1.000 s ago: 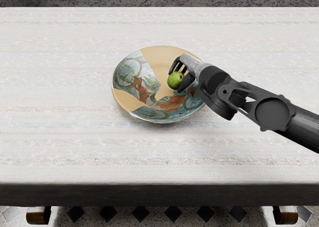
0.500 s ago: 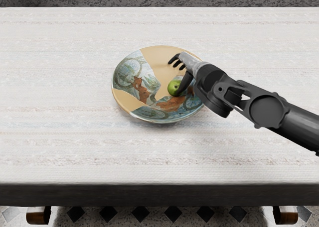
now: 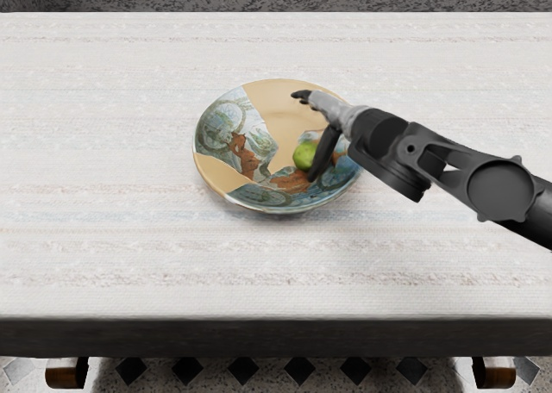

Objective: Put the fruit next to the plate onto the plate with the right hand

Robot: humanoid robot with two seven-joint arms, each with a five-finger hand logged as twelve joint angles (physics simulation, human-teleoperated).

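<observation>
Head view: green fruit [image 3: 303,155] lies on the plate [image 3: 213,127] on the bench [image 3: 129,238]; right hand [image 3: 330,115] beside it, fingers spread, holding nothing.

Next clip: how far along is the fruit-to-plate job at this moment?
Done: the green fruit lies in the plate, right of its centre. In hand: the right hand hangs over the plate's right side, fingers spread, holding nothing; one digit points down beside the fruit, contact unclear. Left: only drawing the arm away, it seems.
</observation>
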